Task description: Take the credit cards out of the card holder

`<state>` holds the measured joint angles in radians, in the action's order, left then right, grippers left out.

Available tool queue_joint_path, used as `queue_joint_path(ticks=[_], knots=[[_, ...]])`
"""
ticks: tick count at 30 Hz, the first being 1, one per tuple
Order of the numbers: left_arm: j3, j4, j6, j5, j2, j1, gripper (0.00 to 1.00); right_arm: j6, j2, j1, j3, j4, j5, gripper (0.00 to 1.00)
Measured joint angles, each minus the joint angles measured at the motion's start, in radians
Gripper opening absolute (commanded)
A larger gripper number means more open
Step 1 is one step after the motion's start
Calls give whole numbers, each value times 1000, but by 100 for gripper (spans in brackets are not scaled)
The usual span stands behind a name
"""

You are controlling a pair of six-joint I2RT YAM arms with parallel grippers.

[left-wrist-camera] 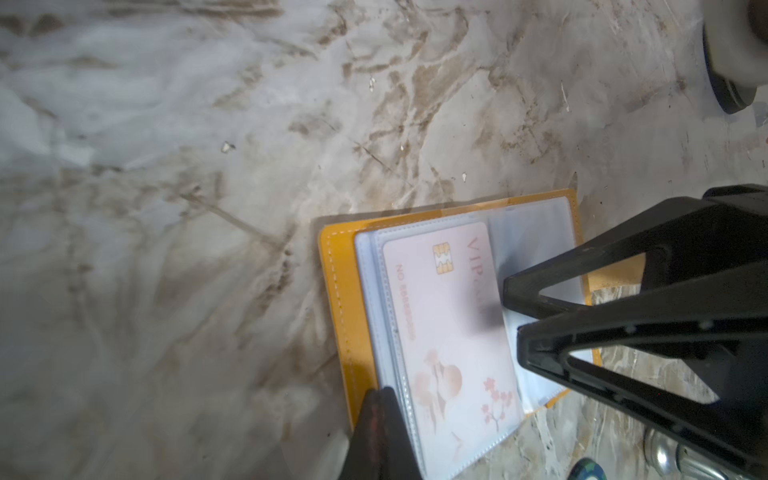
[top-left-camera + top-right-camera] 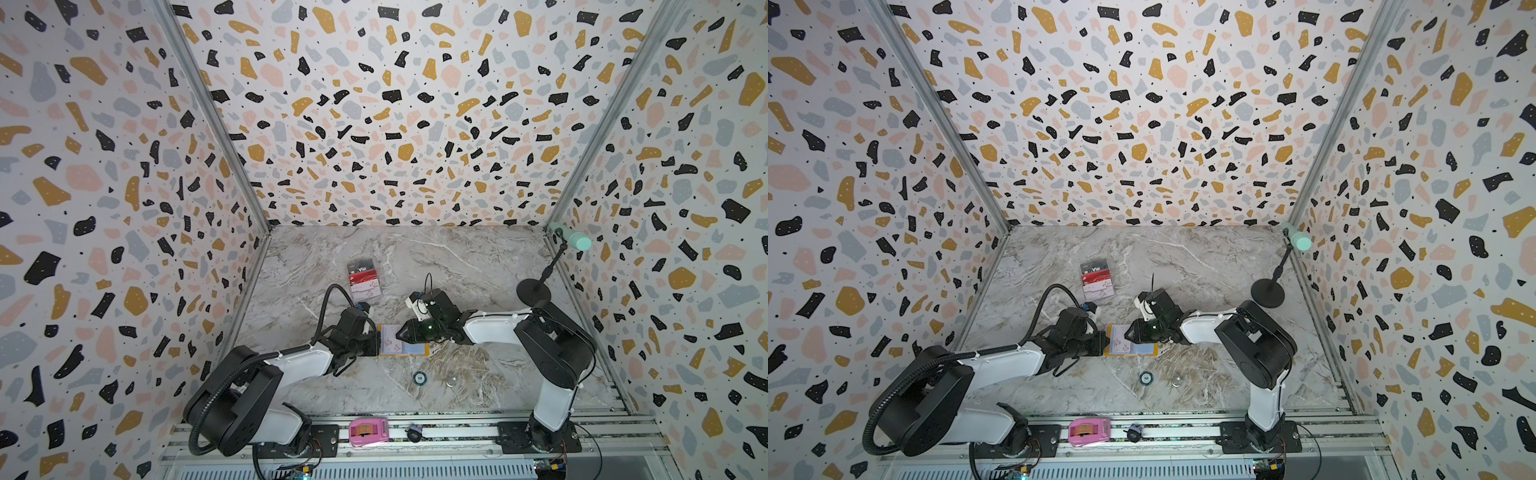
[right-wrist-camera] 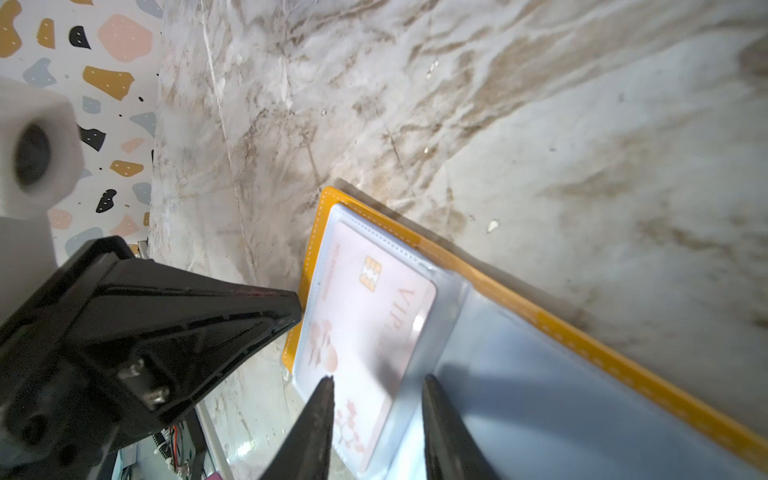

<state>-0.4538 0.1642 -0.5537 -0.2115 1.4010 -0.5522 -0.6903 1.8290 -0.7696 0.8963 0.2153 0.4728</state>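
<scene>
card holder (image 2: 412,350) open flat on bench (image 2: 457,266), pink VIP card (image 1: 449,324) in its sleeve | left gripper (image 3: 296,309) jaws closed at holder's edge, apparently pressing it | right gripper (image 3: 378,378) jaws partly apart, tips straddling the card's edge

One mustard-yellow card holder (image 2: 411,350) is lying open on the worktop (image 2: 457,257), showing one pale pink VIP card (image 1: 449,324) in its clear sleeves. One clear acrylic stand (image 2: 368,296) is carrying three more cards: one black Vip card (image 2: 361,266), one red card (image 2: 363,277) and one white card (image 2: 366,286). Two pincers are working at the holder, the left pincer (image 2: 375,343) and the right pincer (image 3: 379,379). One round token (image 2: 420,377), one small clear round object (image 2: 452,380), one pink tape dispenser (image 2: 368,432), one small dark object (image 2: 413,433) and one mint-headed microphone stand (image 2: 575,240) are sitting around.
</scene>
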Motion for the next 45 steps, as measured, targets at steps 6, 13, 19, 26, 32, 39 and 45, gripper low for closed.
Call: queue_joint_path(ticks=[6, 13, 19, 26, 32, 39, 45], knots=[[0, 13, 1, -8, 9, 0, 0, -3, 0, 0, -9, 10, 9, 37], [3, 20, 1, -15, 10, 0, 0, -28, 6, 0, -14, 46, 55, 36], [18, 45, 0, -16, 10, 0, 0, -50, 24, 2, -17, 71, 85, 36], [37, 78, 0, -16, 9, 0, 0, -69, 34, 5, -17, 83, 97, 36], [55, 111, 0, -18, 7, 0, 0, -106, 46, 16, -32, 133, 137, 36], [64, 128, 0, -18, 6, 0, 0, -169, 57, 31, -67, 227, 193, 35], [64, 129, 0, -18, 6, 0, 0, -199, 57, 35, -80, 265, 216, 34]])
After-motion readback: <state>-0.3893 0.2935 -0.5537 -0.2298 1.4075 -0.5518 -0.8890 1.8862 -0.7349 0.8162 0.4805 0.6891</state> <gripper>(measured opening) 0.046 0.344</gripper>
